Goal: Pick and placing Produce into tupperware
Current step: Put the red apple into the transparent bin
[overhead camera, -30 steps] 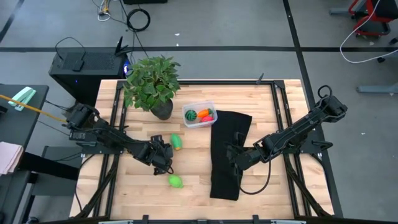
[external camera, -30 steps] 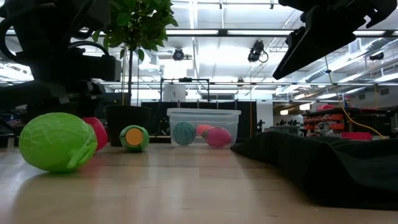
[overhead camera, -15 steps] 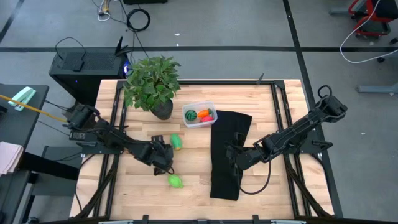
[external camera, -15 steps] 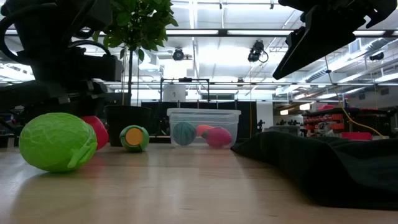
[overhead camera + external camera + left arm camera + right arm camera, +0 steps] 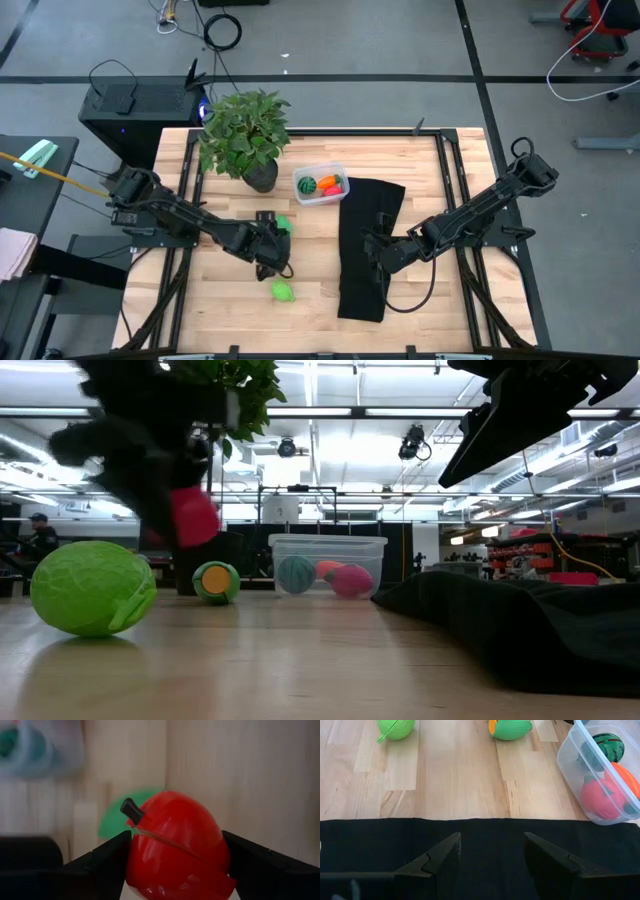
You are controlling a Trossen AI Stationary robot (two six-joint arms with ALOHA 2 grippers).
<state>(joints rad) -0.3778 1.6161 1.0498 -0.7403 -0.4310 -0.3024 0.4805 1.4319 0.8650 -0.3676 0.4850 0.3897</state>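
My left gripper [image 5: 175, 851] is shut on a red toy apple with a dark stem [image 5: 172, 845], which hangs above the table [image 5: 193, 518]. On the wood lie a light green leafy ball [image 5: 283, 291] and a light green piece with an orange end [image 5: 283, 226]. The clear tupperware [image 5: 321, 184] holds a dark green round piece, an orange one and a red one. My right gripper [image 5: 492, 855] stands open above the black cloth [image 5: 368, 250] with nothing between its fingers. My left gripper pinches the red apple by its two opposite sides [image 5: 135, 862] between its two fingers [image 5: 107, 860]. The fingers slant down from the table's left side. The apple is lifted clear of the table, its stem tilted to one side.
A leafy potted plant [image 5: 243, 135] stands at the far left, just left of the tupperware. The black cloth covers a strip of the table from the tub to the near edge. Bare wood lies between the green pieces and the cloth.
My left gripper has gone up and a little toward the table's right with the red apple. The apple, which sat on the wood behind the light green ball, now hangs clear of the table.
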